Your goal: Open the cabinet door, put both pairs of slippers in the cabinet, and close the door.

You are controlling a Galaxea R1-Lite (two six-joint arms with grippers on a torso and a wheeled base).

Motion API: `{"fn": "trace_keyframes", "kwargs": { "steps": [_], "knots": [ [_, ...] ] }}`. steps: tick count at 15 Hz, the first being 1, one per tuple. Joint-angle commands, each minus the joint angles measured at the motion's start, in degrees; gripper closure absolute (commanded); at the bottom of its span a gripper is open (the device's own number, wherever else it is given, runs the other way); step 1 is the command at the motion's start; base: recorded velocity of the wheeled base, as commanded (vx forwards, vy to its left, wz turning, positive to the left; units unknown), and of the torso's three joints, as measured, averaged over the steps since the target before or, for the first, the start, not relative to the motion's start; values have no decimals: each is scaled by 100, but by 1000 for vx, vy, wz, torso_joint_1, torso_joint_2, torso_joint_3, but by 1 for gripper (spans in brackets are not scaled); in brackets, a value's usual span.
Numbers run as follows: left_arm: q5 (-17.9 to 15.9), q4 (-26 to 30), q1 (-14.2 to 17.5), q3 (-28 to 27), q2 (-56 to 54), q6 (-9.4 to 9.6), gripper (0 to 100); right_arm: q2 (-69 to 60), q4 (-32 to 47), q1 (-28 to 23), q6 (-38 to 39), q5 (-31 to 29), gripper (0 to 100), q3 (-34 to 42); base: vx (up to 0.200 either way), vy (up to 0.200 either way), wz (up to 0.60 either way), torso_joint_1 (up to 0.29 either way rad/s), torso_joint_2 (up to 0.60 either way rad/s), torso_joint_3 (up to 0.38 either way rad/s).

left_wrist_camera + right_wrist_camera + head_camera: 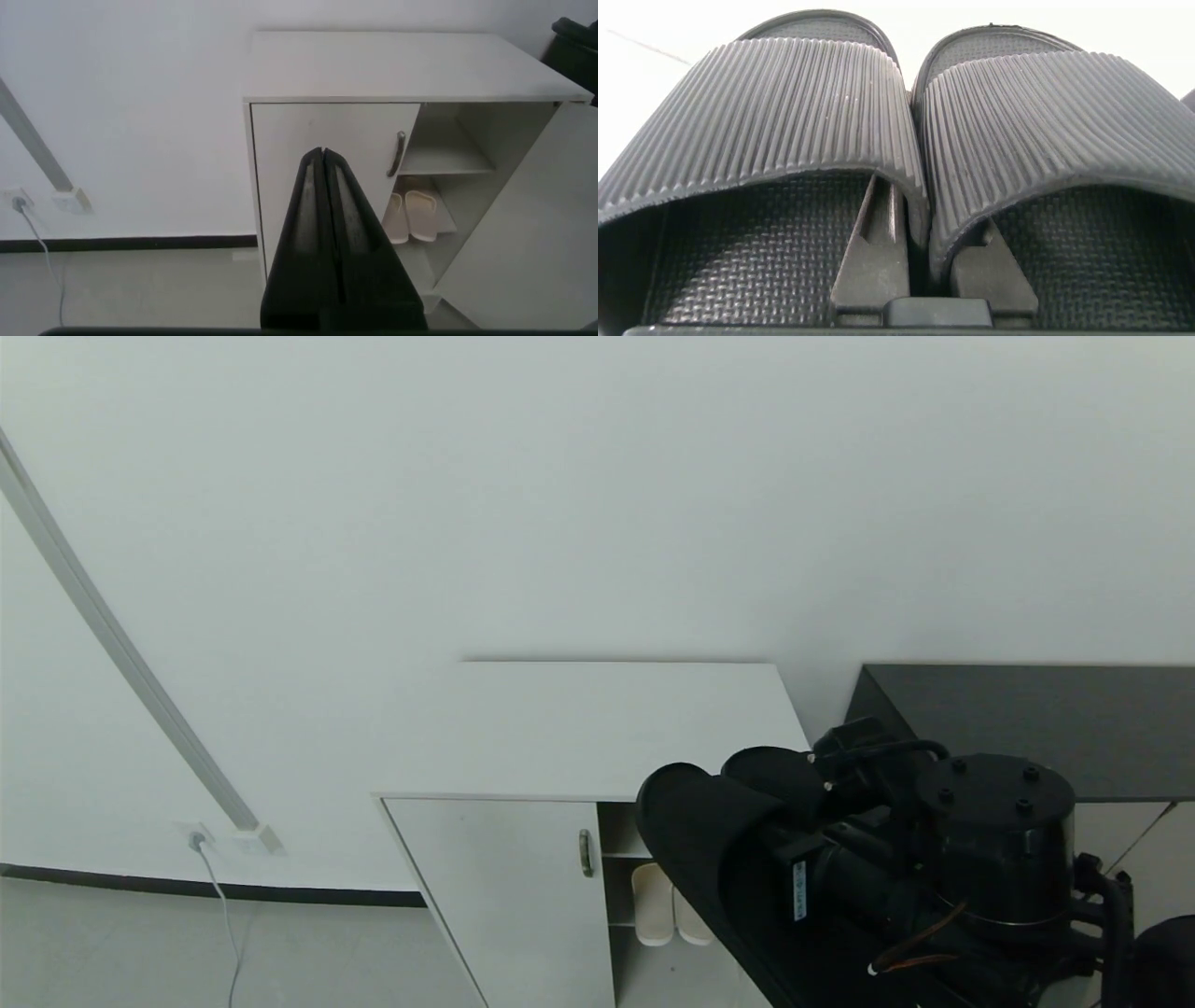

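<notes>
The white cabinet (597,728) (392,65) stands against the wall with its left door (504,896) (318,131) closed and its right door (561,233) swung open. A pair of white slippers (667,905) (419,213) lies on a shelf inside the open half. My right gripper (803,784) (920,271) is shut on a pair of black ribbed slippers (691,831) (822,121), pinching their inner edges together, and holds them in front of the open compartment. My left gripper (323,163) is shut with nothing in it and points at the closed door.
A dark counter (1027,709) adjoins the cabinet's right side. A wall socket with a hanging cable (198,840) and a slanted cable duct (112,635) sit left of the cabinet. The closed door has a metal handle (585,852) (397,154).
</notes>
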Motion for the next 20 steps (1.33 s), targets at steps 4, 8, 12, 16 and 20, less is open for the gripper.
{"fn": "trace_keyframes", "kwargs": {
  "steps": [4, 8, 12, 16, 20],
  "knots": [
    [1, -2, 0, 0, 7, -10, 100, 9, 0, 35, 2, 3, 100, 51, 0, 0, 0, 0, 0, 0],
    [1, -2, 0, 0, 7, -10, 100, 18, 0, 44, 2, 3, 100, 60, 0, 0, 0, 0, 0, 0],
    [1, -2, 0, 0, 7, -10, 100, 18, 0, 52, 2, 3, 100, 60, 0, 0, 0, 0, 0, 0],
    [1, -2, 0, 0, 7, -10, 100, 27, 0, 61, 2, 3, 100, 60, 0, 0, 0, -120, 272, 152],
    [1, -2, 0, 0, 7, -10, 100, 27, 0, 70, 2, 3, 100, 69, 0, 0, 0, -141, 336, 183]
  ]
}}
